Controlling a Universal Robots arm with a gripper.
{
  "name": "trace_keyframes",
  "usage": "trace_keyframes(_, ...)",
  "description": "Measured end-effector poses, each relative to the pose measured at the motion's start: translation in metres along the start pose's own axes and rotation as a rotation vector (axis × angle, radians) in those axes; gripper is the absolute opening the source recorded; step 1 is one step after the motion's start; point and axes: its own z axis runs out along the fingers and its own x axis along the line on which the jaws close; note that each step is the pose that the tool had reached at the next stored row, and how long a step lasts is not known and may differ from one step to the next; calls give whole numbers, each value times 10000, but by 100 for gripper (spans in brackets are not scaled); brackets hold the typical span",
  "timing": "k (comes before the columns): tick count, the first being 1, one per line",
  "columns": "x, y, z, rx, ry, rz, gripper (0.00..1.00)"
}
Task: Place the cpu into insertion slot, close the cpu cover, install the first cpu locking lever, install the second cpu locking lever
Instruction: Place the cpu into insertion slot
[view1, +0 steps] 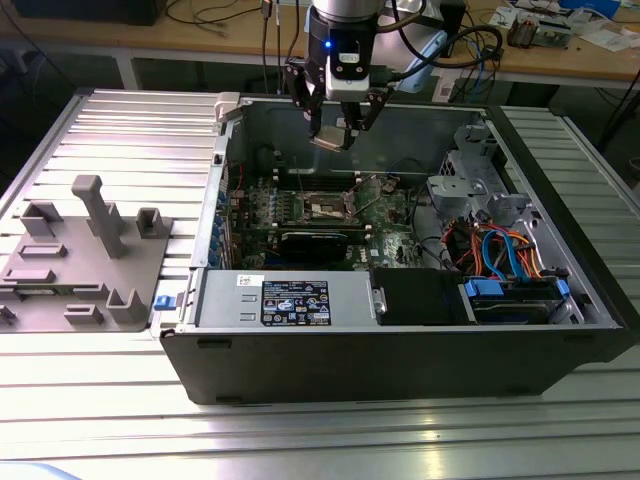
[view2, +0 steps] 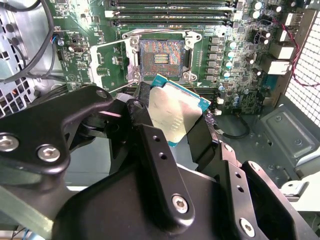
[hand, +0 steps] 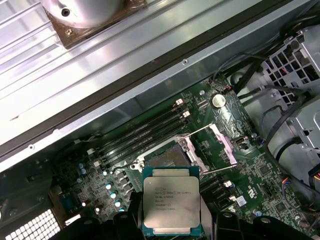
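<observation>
- Gripper (view1: 335, 128) hangs over the open computer case (view1: 400, 360), above the case's far wall as the exterior view shows it. The case sits on the ribbed metal desk (view1: 120, 120).
- Jaws are closed on the cpu (view2: 175, 112), pinching it by two opposite edges. The chip is carried clear of the green circuit board (view2: 240, 75), touching nothing but the jaws. In the first wrist view the cpu (hand: 171, 207) shows its silvery-grey printed face.
- Insertion slot (view2: 161, 57) is bare: dark contact field exposed, nothing seated in it. In the exterior view the slot (view1: 326, 207) lies lower and nearer the camera than the gripper, well apart from it. In the second wrist view the chip's edge sits just beside the socket in the picture, but height separates them.
- Cpu cover (hand: 221, 144) stands swung open beside the socket, leaving the opening free.
- Thin wire rods (hand: 195, 131) run alongside the socket frame. They look like the locking levers and appear to be unlatched, though this is hard to tell for certain.

Progress, as judged: the chip is picked up and in transit, so the first step is under way but not finished. The cpu is not yet in the slot, the cover is not yet closed, and neither lever is latched. Most of the task remains.
</observation>
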Motion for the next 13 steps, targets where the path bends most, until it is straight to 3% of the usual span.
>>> trace_keyframes(13,0,0,0,-4,-14,205,54)
